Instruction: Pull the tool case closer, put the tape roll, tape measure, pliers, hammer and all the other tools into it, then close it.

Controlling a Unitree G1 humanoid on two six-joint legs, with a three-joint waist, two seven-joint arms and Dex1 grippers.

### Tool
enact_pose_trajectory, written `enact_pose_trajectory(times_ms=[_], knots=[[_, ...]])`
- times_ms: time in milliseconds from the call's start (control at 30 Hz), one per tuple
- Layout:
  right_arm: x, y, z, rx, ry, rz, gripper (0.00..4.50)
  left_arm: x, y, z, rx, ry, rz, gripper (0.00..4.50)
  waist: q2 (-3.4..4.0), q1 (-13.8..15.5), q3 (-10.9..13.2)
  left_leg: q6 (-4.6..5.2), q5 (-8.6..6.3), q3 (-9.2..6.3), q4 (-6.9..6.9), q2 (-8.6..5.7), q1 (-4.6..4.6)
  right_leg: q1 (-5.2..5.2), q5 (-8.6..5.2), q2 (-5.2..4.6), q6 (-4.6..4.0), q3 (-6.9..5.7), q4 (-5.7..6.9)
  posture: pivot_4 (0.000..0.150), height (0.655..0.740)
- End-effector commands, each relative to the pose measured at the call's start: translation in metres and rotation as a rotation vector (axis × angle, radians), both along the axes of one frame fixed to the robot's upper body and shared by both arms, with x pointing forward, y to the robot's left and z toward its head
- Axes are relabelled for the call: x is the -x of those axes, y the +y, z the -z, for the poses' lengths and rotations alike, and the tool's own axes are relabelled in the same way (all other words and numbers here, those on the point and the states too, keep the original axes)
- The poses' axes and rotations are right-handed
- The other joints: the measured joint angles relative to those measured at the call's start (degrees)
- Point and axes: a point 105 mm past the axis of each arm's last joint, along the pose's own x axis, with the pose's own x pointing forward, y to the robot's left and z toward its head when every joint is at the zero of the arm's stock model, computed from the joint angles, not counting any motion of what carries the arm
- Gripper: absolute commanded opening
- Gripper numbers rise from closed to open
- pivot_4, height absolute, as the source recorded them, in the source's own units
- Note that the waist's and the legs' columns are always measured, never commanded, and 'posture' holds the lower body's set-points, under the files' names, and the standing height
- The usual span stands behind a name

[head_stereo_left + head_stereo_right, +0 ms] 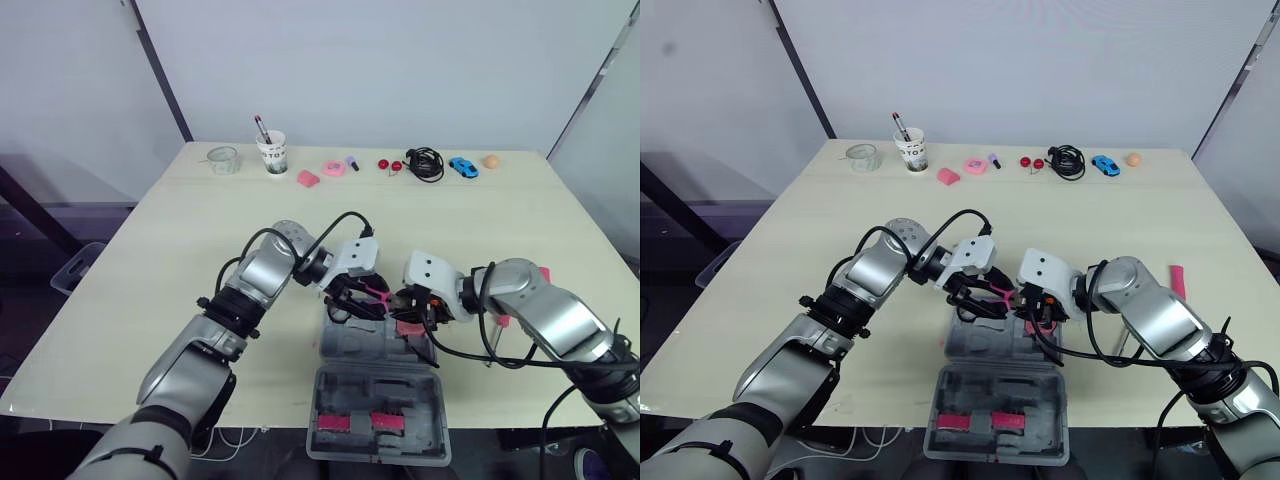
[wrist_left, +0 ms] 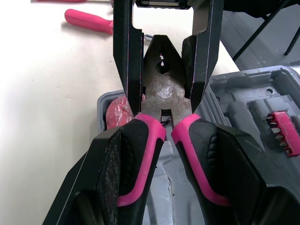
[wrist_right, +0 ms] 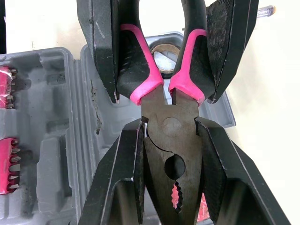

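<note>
Where the pliers are: we've got the pliers (image 1: 378, 292) up off the table (image 1: 150, 260), hanging over the far half of the open tool case (image 1: 335, 352) with a gripper on each end.
Left gripper: the left gripper (image 2: 168, 126) is clamped on the pink handles, one black finger on the outside of each grip.
Right gripper: the right gripper (image 3: 168, 124) comes in from 3 o'clock and pinches the grey metal head, with a finger pressed on each flank next to the pivot.
Pliers nose: closed up, as far as we can see from the right wrist view.
Tool case: grey and lying open at 6 o'clock on the table, right at the near edge. The lid half is flopped toward us and has two pink bit strips (image 1: 360, 425) in it.
Inside the case: there's a round ring-shaped thing (image 3: 164, 63) in a compartment right below the handles. We honestly can't tell what it is.
Screwdriver: a pink-handled screwdriver (image 2: 89, 21) is lying flat on the table at roughly 3 o'clock from the case, apart from it.
Back row, 12 o'clock: a clear measuring cup (image 1: 222, 159), a paper cup (image 1: 272, 153) with pens in it, a coiled black cable (image 1: 425, 162) and a blue toy car (image 1: 462, 167), all well away from the case.
</note>
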Motion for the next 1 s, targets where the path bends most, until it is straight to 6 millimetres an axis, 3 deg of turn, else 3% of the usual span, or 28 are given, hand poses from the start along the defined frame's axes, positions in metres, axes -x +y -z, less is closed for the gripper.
enact_pose_trajectory(times_ms=[33,67,167,233,367,567,800,1000], knots=[[-0.001,-0.002,-0.009,-0.018,-0.048,0.008,0.97,-0.001,0.004,-0.009,0.036,-0.016,-0.005,2.45,0.0,0.0,0.0,0.0,0.0,0.0,0.0,0.0,0.0,0.0,0.0,0.0,0.0,0.0,0.0,0.15,0.74],[0.0,-0.003,-0.009,-0.024,-0.049,0.011,0.97,-0.001,0.005,-0.009,0.044,-0.015,-0.013,2.45,0.0,0.0,0.0,0.0,0.0,0.0,0.0,0.0,0.0,0.0,0.0,0.0,0.0,0.0,0.0,0.15,0.74],[0.001,-0.008,-0.008,-0.036,-0.049,0.028,0.97,-0.003,0.008,-0.012,0.074,-0.015,-0.032,4.01,0.0,0.02,0.0,0.0,0.0,-0.01,0.0,0.0,0.0,0.0,0.0,0.0,0.0,-0.01,0.0,0.15,0.74],[0.002,-0.013,-0.007,-0.042,-0.05,0.038,0.97,-0.003,0.011,-0.014,0.088,-0.02,-0.041,4.36,0.0,0.02,0.0,0.0,0.0,0.0,0.0,0.0,0.0,0.0,0.0,0.0,0.0,-0.01,0.0,0.15,0.74],[0.004,-0.032,-0.009,-0.071,-0.055,0.089,0.97,-0.004,0.027,-0.022,0.144,-0.007,-0.091,4.36,0.0,0.04,0.0,0.0,0.0,-0.02,0.02,0.0,0.0,0.0,0.0,0.0,0.0,-0.02,0.04,0.15,0.74],[0.002,-0.09,-0.009,-0.129,-0.12,0.256,0.97,-0.002,0.068,-0.034,0.277,-0.026,-0.208,4.36,0.0,-0.01,0.0,0.0,0.0,0.0,-0.02,0.01,0.01,0.01,0.0,-0.01,0.01,-0.01,-0.02,0.15,0.74],[0.001,-0.143,-0.005,-0.116,-0.169,0.433,0.97,0.021,0.104,-0.035,0.358,-0.012,-0.248,4.36,0.0,-0.06,0.0,0.0,0.0,0.04,0.0,0.01,0.13,0.03,-0.01,-0.02,0.0,0.03,0.16,0.15,0.74],[0.006,-0.161,-0.001,-0.079,-0.179,0.451,0.97,0.045,0.13,-0.022,0.295,0.011,-0.24,4.36,0.03,-0.03,0.02,0.0,0.0,0.08,-0.01,0.03,0.15,0.02,-0.01,-0.02,-0.01,0.06,0.17,0.15,0.74]])
